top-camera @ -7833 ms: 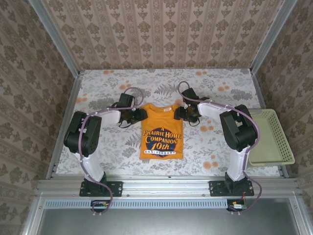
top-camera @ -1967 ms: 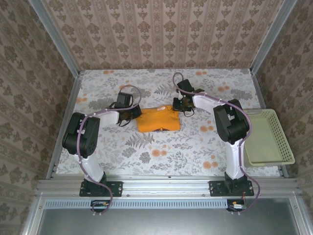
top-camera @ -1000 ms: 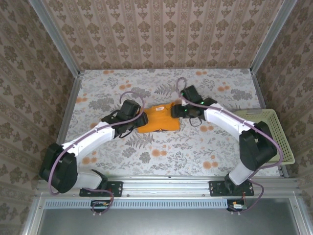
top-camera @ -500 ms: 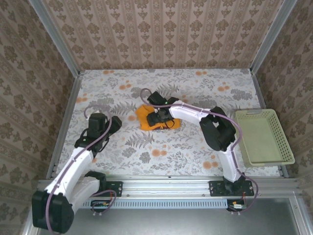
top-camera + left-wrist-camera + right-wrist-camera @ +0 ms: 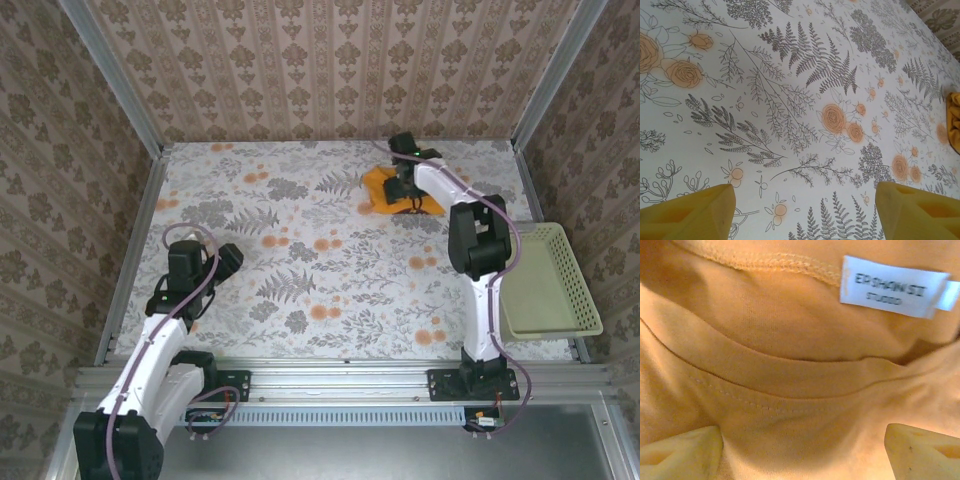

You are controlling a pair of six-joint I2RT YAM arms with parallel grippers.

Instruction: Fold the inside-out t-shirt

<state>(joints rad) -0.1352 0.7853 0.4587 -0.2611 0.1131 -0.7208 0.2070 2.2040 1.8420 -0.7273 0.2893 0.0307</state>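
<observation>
From above, the mustard-orange t-shirt [image 5: 378, 185] lies as a small, rumpled bundle on the flowered tabletop [image 5: 300, 200] in the upper right of the frame, with the right pincer [image 5: 404, 190] down on it. The left pincer [image 5: 228, 257] sits well apart at centre left, and a pale mesh basket [image 5: 545, 280] stands off at the right edge. In the left wrist view the two yellow fingertips [image 5: 690, 215] stand wide apart at the bottom corners with only printed tabletop between them, so that pincer is apart and holds nothing; a sliver of orange cloth shows at the right edge. In the right wrist view the fingertips [image 5: 680, 450] also sit apart at the bottom corners, close over the fabric, with no fold visibly pinched between them. The white label [image 5: 892, 285] and the stitched neckline seam [image 5: 765, 262] lie across the upper part of the frame. The step looks like shifting the bundle further right along the back of the table. To do that well, the right arm should probably move the bundle along gently so that neither finger hooks the loose neckline layer and drags the fold open. The left arm is best kept clear unless an edge needs squaring.
</observation>
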